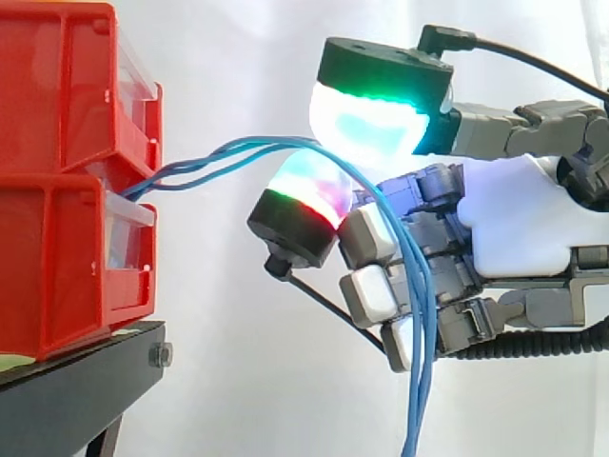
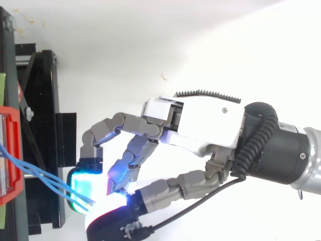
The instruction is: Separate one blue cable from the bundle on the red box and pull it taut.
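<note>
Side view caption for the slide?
Hand pinches blue cables between glowing pads; they arc from the red bins and hang down past its fingers.

1. A white curtain is seen behind everything in the side view.
2. A black stand is placed at the lower left.
3. A silver bolt is set in the stand's front edge.
4. A yellow-green strip is laid on the stand's top.
5. Pale specks are scattered on the white surface in the top view.
</note>
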Controlling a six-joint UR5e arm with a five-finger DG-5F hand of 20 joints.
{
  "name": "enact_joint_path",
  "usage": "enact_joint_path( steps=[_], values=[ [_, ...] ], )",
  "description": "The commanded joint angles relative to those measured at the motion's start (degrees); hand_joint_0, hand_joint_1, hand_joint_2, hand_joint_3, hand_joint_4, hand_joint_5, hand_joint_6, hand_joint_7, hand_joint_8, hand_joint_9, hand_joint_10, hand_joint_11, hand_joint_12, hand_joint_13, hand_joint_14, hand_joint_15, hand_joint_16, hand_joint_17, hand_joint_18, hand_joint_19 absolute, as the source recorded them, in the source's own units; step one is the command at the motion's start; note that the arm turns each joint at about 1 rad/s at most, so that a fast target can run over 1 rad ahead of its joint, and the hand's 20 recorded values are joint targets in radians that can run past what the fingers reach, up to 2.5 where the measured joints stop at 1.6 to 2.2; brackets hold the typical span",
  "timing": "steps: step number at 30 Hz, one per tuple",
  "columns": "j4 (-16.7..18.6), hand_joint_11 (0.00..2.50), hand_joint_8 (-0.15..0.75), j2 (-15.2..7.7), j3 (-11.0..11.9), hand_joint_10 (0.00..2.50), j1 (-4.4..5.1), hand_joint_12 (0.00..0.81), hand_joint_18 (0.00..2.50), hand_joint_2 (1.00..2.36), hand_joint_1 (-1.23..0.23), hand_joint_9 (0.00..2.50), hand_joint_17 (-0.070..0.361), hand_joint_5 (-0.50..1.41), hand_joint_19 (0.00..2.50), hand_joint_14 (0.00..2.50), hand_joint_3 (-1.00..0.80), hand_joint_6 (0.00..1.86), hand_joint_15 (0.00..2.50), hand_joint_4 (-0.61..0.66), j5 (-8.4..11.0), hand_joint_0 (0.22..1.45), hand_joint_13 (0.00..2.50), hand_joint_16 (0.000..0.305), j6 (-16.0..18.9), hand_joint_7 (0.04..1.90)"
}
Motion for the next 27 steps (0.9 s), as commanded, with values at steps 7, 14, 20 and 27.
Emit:
enact_joint_path(
  steps=[7, 14, 20, 27],
  values=[
    [-0.5, 0.73, 0.323, 0.0, 0.1, 0.01, 0.0, 0.357, 0.87, 1.01, -0.84, 0.98, 0.118, -0.22, 0.59, 0.01, -0.31, 0.87, 0.48, 0.15, 0.0, 0.7, 1.04, 0.052, 0.0, 1.01],
    [-0.6, 0.72, 0.313, 0.0, 0.0, 0.02, 0.0, 0.354, 0.83, 1.01, -0.85, 0.94, 0.118, -0.22, 0.58, 0.01, -0.3, 0.87, 0.48, 0.17, 0.0, 0.71, 1.0, 0.052, -0.1, 0.98],
    [-0.6, 0.71, 0.302, 0.0, 0.0, 0.02, 0.09, 0.351, 0.8, 1.01, -0.94, 0.86, 0.119, -0.23, 0.55, 0.01, -0.39, 0.87, 0.46, 0.17, 0.0, 0.72, 0.93, 0.053, -0.1, 1.0],
    [-0.6, 0.71, 0.296, 0.0, 0.1, 0.02, 0.09, 0.348, 0.77, 1.01, -0.93, 0.85, 0.109, -0.23, 0.53, 0.01, -0.31, 0.87, 0.45, 0.16, -0.09, 0.77, 0.92, 0.048, -0.1, 0.99]
  ],
)
